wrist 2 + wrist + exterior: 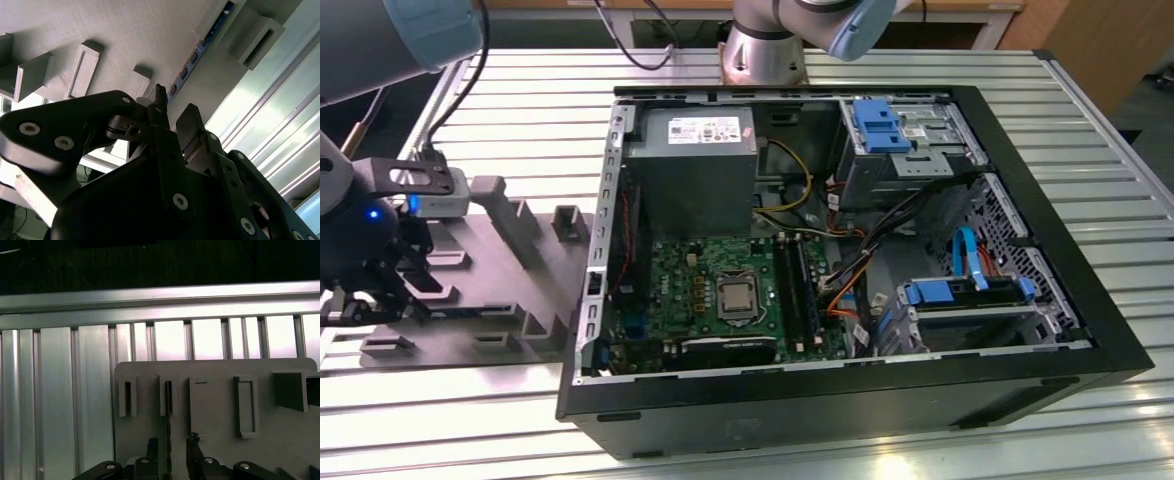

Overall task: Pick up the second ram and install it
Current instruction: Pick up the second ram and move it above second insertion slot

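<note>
Gripper (380,285) poised at the exterior view's left, with the arm bent low over the grey fixture block (520,255), well apart from the open computer case (827,410). In the first wrist view the fingers (153,449) stand parted, one on each side of the second ram (169,407), which sits on edge in a fixture slot. Neither finger visibly touches it.

Slim gap each side of second ram (168,405) between spread gripper (172,441) fingers (193,449). Upright posts (523,232) of fixture block (480,300) close by on far side and exterior view's right. Computer case (598,260) wall beyond, blocking exterior view's right. Bare slatted table (454,420) open on near side.
</note>
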Available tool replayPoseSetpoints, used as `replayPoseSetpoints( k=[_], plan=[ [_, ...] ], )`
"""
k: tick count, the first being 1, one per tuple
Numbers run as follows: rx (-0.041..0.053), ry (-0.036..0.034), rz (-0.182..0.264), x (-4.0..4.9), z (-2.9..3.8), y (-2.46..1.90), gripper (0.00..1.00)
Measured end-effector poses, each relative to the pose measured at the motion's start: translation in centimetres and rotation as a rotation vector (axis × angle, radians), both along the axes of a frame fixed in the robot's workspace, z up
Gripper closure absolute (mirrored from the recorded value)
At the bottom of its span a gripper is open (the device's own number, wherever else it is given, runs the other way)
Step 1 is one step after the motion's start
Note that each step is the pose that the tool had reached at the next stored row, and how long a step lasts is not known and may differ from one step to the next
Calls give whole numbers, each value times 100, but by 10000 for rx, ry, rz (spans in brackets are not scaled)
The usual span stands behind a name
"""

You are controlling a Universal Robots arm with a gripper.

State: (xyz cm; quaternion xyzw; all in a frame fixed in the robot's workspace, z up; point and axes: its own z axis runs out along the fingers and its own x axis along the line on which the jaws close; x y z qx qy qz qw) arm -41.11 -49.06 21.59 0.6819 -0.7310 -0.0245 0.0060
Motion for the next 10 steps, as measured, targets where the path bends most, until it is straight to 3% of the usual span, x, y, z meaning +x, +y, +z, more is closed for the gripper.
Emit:
replayPoseSetpoints(
  k=[10],
  plan=[
    [-1,1,302,0,-56,0,64]
  ],
)
